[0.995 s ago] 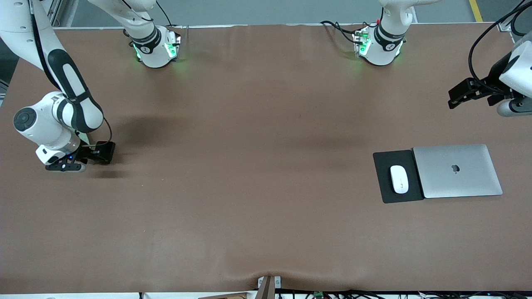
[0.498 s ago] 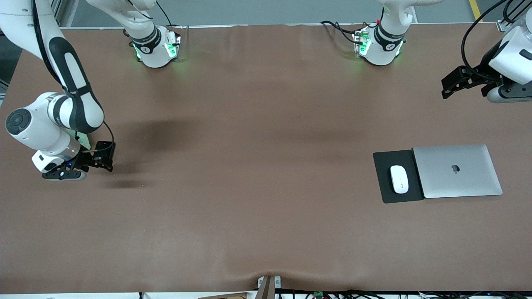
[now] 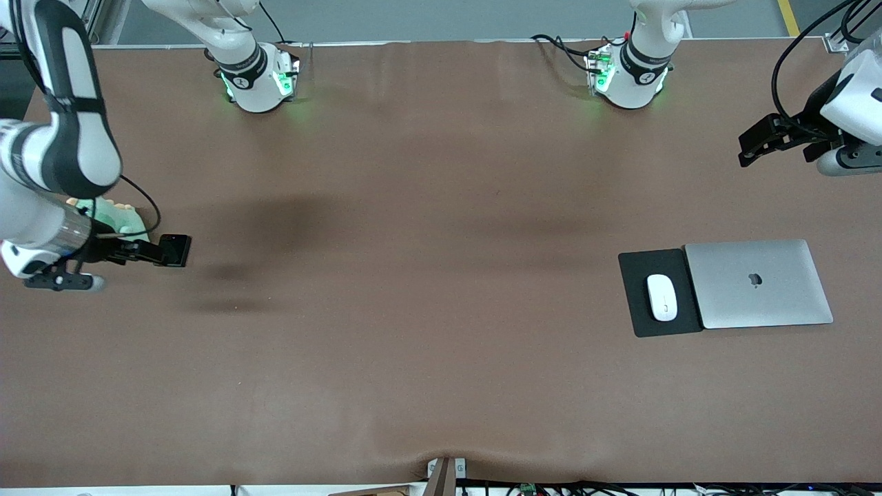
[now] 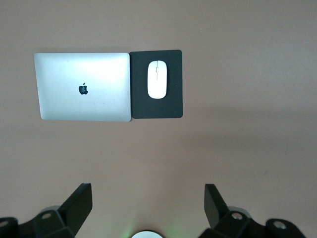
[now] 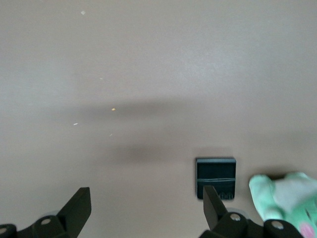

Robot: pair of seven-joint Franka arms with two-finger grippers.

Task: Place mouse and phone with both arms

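Note:
The white mouse lies on a black pad beside a closed silver laptop; the left wrist view shows the mouse from above. The black phone lies flat on the table toward the right arm's end. My right gripper hangs open and empty well above the phone. In the right wrist view one fingertip overlaps the edge of the phone. My left gripper is open and empty, high over the table's left-arm end.
A mint-green and white soft thing lies under the right arm next to the phone, also in the right wrist view. The pad and laptop lie side by side. Brown cloth covers the table.
The right arm has risen and drawn back toward its end of the table; the phone stays where it was. The left gripper shifted slightly but stays high.

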